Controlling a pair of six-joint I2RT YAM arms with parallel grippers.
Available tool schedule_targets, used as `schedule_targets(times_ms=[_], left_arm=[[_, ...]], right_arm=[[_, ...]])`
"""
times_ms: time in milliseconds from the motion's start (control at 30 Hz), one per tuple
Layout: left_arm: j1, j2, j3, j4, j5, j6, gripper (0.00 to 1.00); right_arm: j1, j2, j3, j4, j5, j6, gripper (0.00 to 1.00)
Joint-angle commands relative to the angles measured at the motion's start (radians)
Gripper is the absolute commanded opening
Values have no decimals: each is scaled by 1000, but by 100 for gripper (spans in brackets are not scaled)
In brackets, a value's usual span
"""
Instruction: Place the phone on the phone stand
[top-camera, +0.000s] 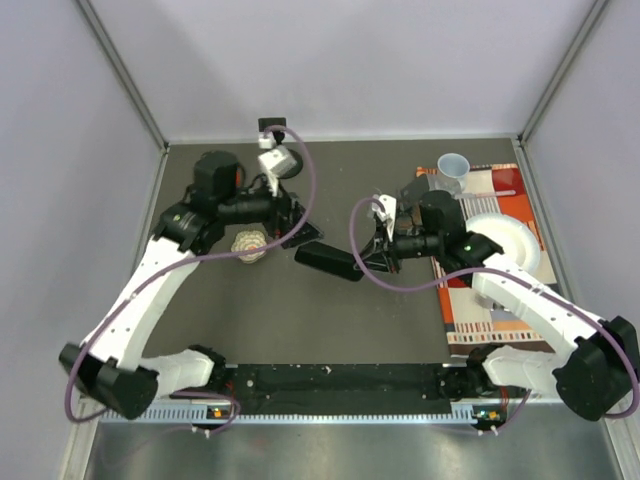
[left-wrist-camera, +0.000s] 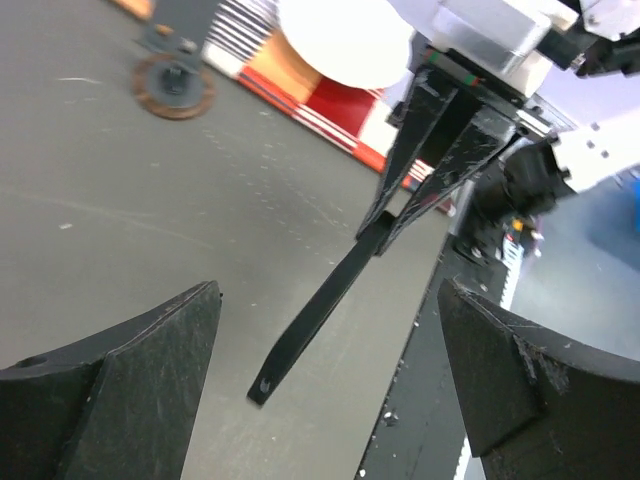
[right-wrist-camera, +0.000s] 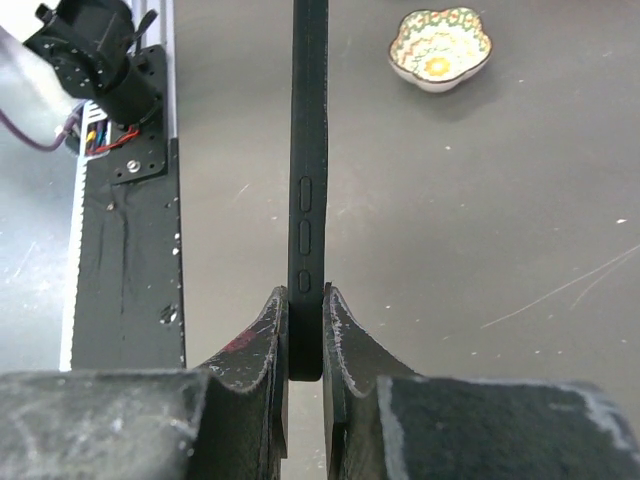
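My right gripper (top-camera: 373, 254) is shut on one end of the black phone (top-camera: 328, 261) and holds it out to the left over the table's middle. In the right wrist view the phone (right-wrist-camera: 309, 120) stands edge-on between the shut fingers (right-wrist-camera: 270, 330), side buttons showing. My left gripper (top-camera: 293, 226) is open and empty just left of the phone's free end. In the left wrist view its wide-apart fingers (left-wrist-camera: 150, 370) frame the phone (left-wrist-camera: 315, 320), which is some way ahead. The black phone stand is at the back of the table, behind my left gripper.
A small patterned bowl (top-camera: 248, 246) sits under the left arm and shows in the right wrist view (right-wrist-camera: 440, 47). A striped mat (top-camera: 490, 300) at the right holds a white plate (top-camera: 505, 240). A cup (top-camera: 453, 168) is at the back right.
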Motion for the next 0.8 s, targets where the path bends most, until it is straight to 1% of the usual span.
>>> schedule_targets(times_ms=[0,33,67,167,267,367,400,433,600,700,767], left_arm=[[-111,163,142,-181,116,241,96],[-152,183,153,-204,115,271,96],[-168,203,170,-253,119,326,95],[-199,256,181,-283,115,366,92],[-202,288,195,-299,102,383,90],[-209,320,216,-333,131,397,88],[-215,335,221,-344,125,403,85],[-229,340,224,-359,96,408,85],[-269,357,209,-370,39,419,82],[-277,354,196,-364,23,422,77],[-280,351,189,-359,-2,425,72]], right_arm=[[-15,-2,51,-3,-107,-64,0],[-16,1,54,-10,-113,-66,0],[-25,4,54,-10,-122,-70,0],[-41,4,52,-14,-160,-70,0],[-41,-7,51,-22,-173,-79,0],[-42,-19,49,-28,-177,-83,0],[-47,-22,47,-33,-180,-84,0],[-47,-25,47,-34,-191,-84,0],[-50,-31,51,-37,-207,-84,0],[-49,-31,52,-42,-208,-86,0],[-50,-31,52,-42,-208,-86,0]])
